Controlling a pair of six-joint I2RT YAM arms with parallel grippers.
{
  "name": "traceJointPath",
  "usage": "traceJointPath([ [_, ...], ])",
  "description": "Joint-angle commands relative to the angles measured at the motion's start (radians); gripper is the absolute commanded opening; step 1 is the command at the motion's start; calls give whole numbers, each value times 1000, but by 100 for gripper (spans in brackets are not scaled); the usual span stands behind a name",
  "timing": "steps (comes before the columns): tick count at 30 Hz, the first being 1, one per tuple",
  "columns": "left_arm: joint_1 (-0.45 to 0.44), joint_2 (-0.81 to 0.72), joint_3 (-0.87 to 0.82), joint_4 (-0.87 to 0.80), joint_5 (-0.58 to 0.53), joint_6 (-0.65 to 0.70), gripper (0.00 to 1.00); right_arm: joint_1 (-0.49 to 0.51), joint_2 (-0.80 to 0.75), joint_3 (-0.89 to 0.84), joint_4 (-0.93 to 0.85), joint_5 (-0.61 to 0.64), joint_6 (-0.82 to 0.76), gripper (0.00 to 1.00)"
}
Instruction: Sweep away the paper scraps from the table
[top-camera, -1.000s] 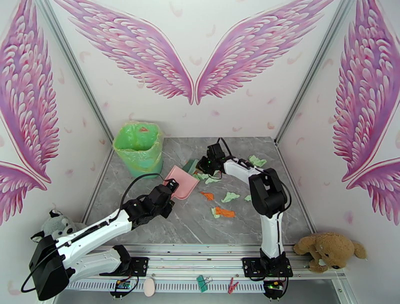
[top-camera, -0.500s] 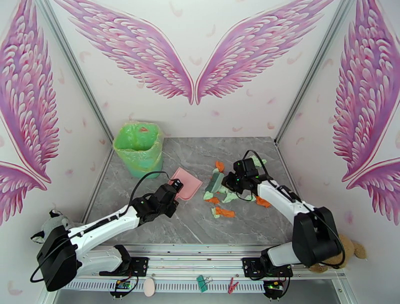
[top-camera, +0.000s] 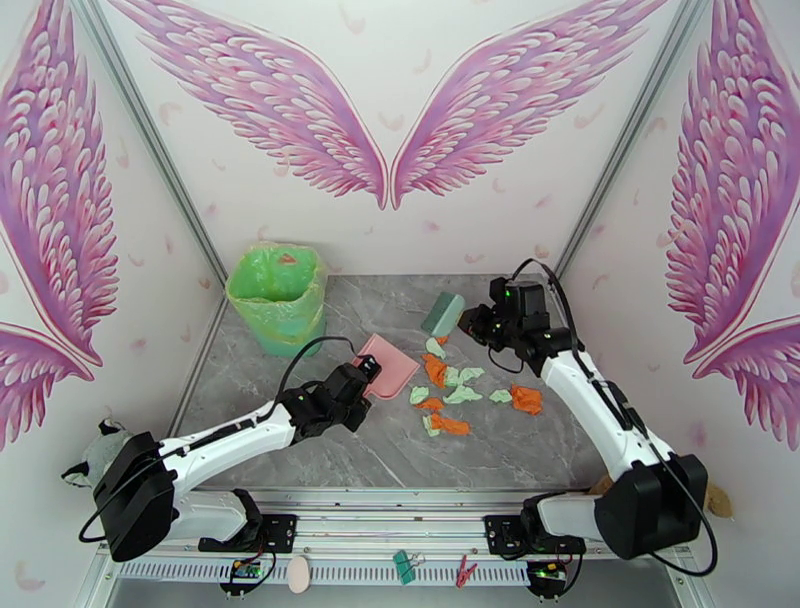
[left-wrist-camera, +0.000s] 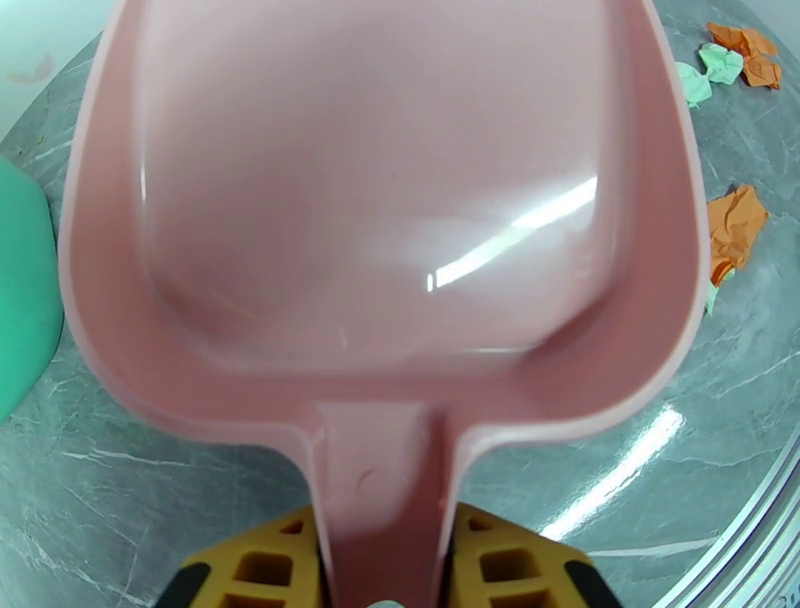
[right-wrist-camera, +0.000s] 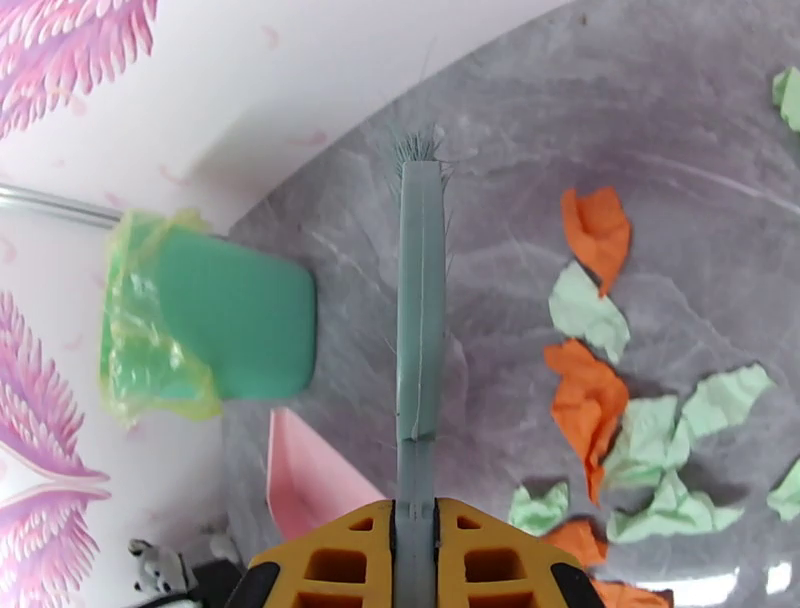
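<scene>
Presently on the table (top-camera: 400, 455), listed by gripper.

Left gripper (left-wrist-camera: 385, 565): jaws clamped on the handle of the pink dustpan (left-wrist-camera: 380, 200). The pan extends straight ahead of the fingers with its hollow side up, and nothing lies in it. A green bin (top-camera: 277, 295) with a plastic liner stands further ahead, to this gripper's left.

Right gripper (right-wrist-camera: 415, 560): jaws closed on the handle of the teal brush (right-wrist-camera: 420, 300), which points away from the fingers. It is seen edge-on, with bristles showing at its far tip. Whether the bristles touch the marble cannot be told.

Paper scraps (top-camera: 450, 385): crumpled mint green and orange bits, loosely clustered between the two grippers. They lie just beyond the dustpan's right rim as the left gripper sees them. From the right gripper they lie to the right of the brush, close by, none visibly touching it.
</scene>
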Motion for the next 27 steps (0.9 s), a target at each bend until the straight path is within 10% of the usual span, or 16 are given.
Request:
traceJointPath([
  [1,-7,-39,3,-6,-22,-23,0,-17,138,63,118,33,84,0],
  [11,-11,-134,-81,-30,-56,-50,0,-53,438,96,318,-43,247,0],
  [27,-11,-87,-70,8,-45,-16,0,-149,148,-285,267,-71,105,0],
])
